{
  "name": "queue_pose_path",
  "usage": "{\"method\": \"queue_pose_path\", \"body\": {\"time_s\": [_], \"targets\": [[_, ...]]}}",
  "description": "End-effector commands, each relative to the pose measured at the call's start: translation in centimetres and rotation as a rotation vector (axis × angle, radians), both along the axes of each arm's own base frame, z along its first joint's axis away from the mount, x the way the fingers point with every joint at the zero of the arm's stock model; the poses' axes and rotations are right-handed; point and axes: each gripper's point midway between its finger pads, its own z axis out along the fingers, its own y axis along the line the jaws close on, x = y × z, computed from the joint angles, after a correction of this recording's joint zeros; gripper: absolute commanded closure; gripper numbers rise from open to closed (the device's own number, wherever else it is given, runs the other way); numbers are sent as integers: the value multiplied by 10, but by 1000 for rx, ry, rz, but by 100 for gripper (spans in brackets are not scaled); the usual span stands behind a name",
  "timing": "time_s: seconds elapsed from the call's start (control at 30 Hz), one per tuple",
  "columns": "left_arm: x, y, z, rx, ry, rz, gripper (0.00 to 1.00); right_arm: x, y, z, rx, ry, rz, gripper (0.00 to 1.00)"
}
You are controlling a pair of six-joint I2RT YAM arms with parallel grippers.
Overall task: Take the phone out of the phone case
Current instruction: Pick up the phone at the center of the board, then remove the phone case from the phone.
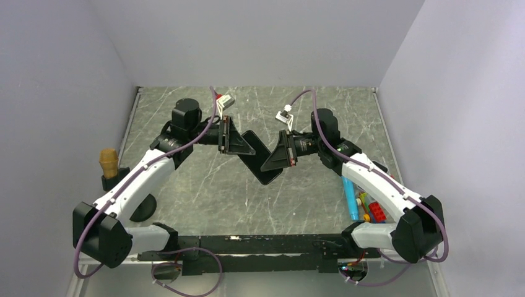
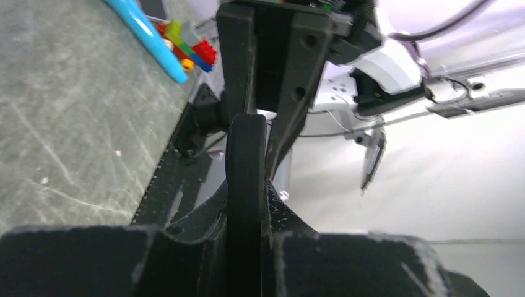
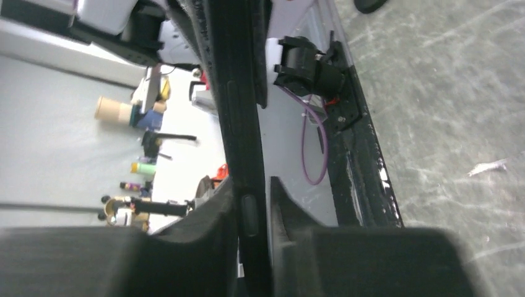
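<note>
The grey marbled table (image 1: 204,185) is walled by pale panels left, far and right. Its widest open stretch lies under and on the near side of both pairs of fingers, and a black base rail (image 1: 260,244) runs along the near edge.

The black slab-shaped phone in its black case (image 1: 266,170) hangs tilted in the air, off the tabletop. The left gripper (image 1: 242,147) pinches its upper end and the right gripper (image 1: 277,159), just beside it, pinches its right edge. Both are clamped on it. Its rounded edge stands between the left fingers (image 2: 201,216), and its thin edge with side buttons stands between the right fingers (image 3: 207,213). Phone and case cannot be told apart.

Well right of the right fingers, by the wall, lie a blue plastic stick (image 1: 351,197) and coloured toy bricks (image 1: 373,210). Well left of the left fingers stand a tan cork-shaped cylinder (image 1: 109,159) and a black round disc (image 1: 143,209).
</note>
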Motion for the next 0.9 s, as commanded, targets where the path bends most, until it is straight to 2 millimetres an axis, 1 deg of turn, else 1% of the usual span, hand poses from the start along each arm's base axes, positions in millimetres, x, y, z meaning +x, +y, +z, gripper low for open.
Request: {"method": "queue_pose_path", "body": {"time_s": [0.0, 0.03, 0.07, 0.13, 0.17, 0.2, 0.23, 0.27, 0.3, 0.37, 0.47, 0.6, 0.7, 0.8, 0.87], "targets": [[5, -6, 39, -103, -107, -40, 100, 0, 11, 40, 183, -70, 42, 97], [8, -6, 42, -113, -105, -22, 96, 4, 14, 41, 190, -65, 28, 100], [12, -4, 43, -115, -99, 17, 85, 10, 16, 44, 196, -66, -6, 100], [24, 0, 47, -140, -101, 140, 59, 24, 18, 51, 211, -50, -113, 100], [29, 2, 48, -172, -86, 200, 51, 27, 19, 56, 233, -46, -149, 100], [31, 3, 44, -217, -68, 243, 46, 30, 18, 60, 258, -37, -180, 100], [35, 5, 50, -281, -62, 290, 43, 33, 19, 64, 278, -30, -198, 100], [34, 7, 55, -333, -52, 304, 40, 37, 19, 66, 287, -22, -217, 100], [38, 9, 60, -378, -41, 340, 39, 39, 20, 67, 286, -18, -230, 100], [42, 12, 68, -428, -29, 371, 41, 46, 22, 69, 280, -22, -257, 100], [47, 12, 82, -435, -48, 393, 47, 53, 25, 67, 261, -19, -285, 100], [56, 9, 89, -395, -83, 412, 47, 49, 32, 64, 247, -9, -256, 100], [61, 6, 96, -422, -87, 399, 50, 51, 32, 61, 218, -17, -279, 100], [63, 2, 97, -429, -78, 378, 65, 52, 31, 65, 185, -43, -292, 100], [64, 2, 101, -428, -80, 375, 78, 53, 31, 68, 174, -64, -295, 100]]}}
